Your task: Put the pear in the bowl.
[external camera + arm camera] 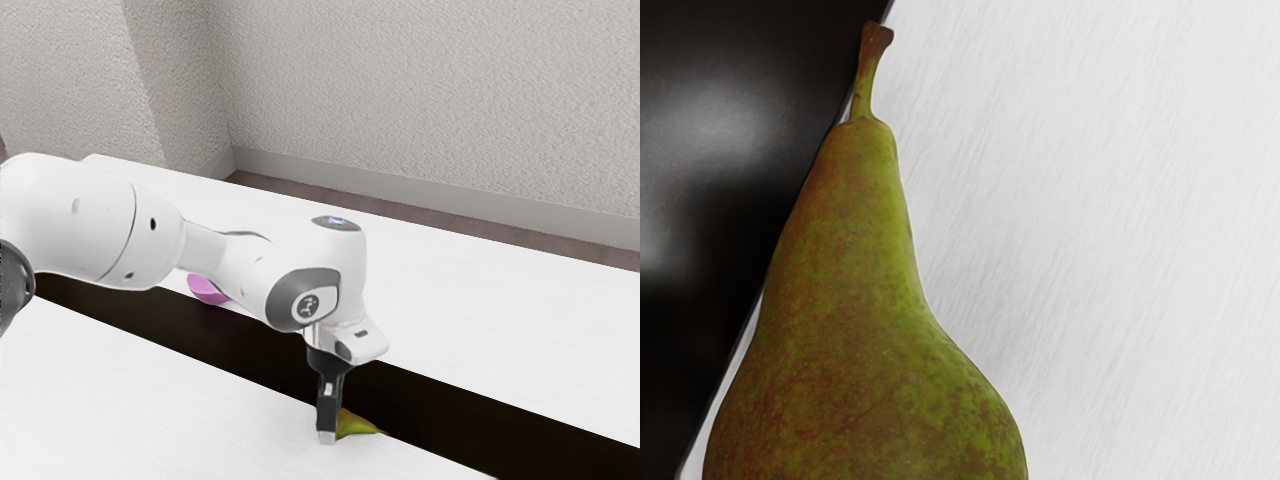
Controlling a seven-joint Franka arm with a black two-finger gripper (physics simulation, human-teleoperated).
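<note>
While the white worktop point(140, 400) with its dark strip point(460, 410) spreads below, the arm point(85, 220) is, I judge, at the grasping step. Next comes securing a firm hold, lifting clear, then carrying towards the exterior view's left, to the pink bowl point(207, 291). The arm partly hides that bowl, and its inside can't be made out. The pincer point(328, 436) points down right at the pear point(354, 427), outside the bowl by the strip's edge; whether it's apart or clamped, I can't tell.
</note>
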